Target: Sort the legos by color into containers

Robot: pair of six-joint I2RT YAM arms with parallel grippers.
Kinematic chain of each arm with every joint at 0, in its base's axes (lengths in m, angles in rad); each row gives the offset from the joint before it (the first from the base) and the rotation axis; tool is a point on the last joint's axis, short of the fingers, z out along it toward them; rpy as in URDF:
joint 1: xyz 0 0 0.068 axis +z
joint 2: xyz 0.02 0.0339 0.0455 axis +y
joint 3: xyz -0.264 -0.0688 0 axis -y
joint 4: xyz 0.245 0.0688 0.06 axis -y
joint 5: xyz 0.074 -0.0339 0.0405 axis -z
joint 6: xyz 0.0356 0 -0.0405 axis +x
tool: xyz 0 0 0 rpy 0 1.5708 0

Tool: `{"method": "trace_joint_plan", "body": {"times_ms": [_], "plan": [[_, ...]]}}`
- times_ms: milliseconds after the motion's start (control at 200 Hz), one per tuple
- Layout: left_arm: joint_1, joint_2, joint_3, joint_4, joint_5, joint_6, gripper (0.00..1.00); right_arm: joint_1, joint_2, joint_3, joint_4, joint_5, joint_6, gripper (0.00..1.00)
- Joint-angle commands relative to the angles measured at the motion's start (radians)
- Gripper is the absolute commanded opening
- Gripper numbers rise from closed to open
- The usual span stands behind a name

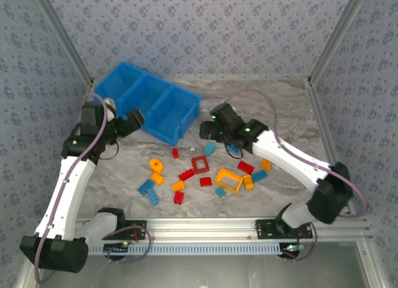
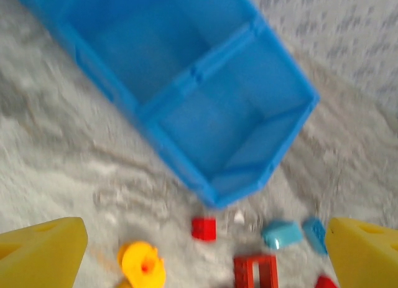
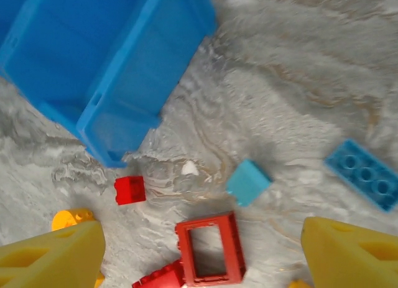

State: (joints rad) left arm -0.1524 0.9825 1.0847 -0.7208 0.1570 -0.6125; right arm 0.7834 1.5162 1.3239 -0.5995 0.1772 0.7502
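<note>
Hovered right end effector (image 3: 200, 238) wide and empty over light blue brick (image 3: 247, 182) and red frame (image 3: 209, 248) on worktop (image 3: 311, 83), beside empty bin (image 3: 118, 76). Held left end effector (image 2: 205, 229) wide too. Was too high to pinch either colour.

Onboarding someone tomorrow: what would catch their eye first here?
The bright blue three-compartment bin sits far left on the marbled table. In front of it, red, blue and orange bricks lie scattered mid-table, a red square frame and a larger orange frame among them.

Bin (image 3: 112, 58) — glossy moulded plastic; legos (image 3: 367, 176) smooth shiny plastic (studded); tabletop (image 3: 298, 83) matt, marble-veined.
</note>
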Motion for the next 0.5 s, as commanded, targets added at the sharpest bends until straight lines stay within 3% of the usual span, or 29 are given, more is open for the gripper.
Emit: {"method": "trace_joint_plan", "body": {"times_ms": [0, 255, 495], "plan": [[-0.019, -0.082, -0.026, -0.051, 0.109, 0.005, 0.98, 0.033, 0.123, 0.157, -0.027, 0.017, 0.028, 0.88], [-0.03, -0.146, -0.069, -0.079, 0.105, 0.005, 0.98, 0.013, 0.439, 0.415, -0.026, -0.078, 0.075, 0.83], [-0.036, -0.173, -0.086, -0.093, 0.115, 0.009, 0.98, -0.004, 0.621, 0.589, -0.021, -0.135, 0.097, 0.76]]}}
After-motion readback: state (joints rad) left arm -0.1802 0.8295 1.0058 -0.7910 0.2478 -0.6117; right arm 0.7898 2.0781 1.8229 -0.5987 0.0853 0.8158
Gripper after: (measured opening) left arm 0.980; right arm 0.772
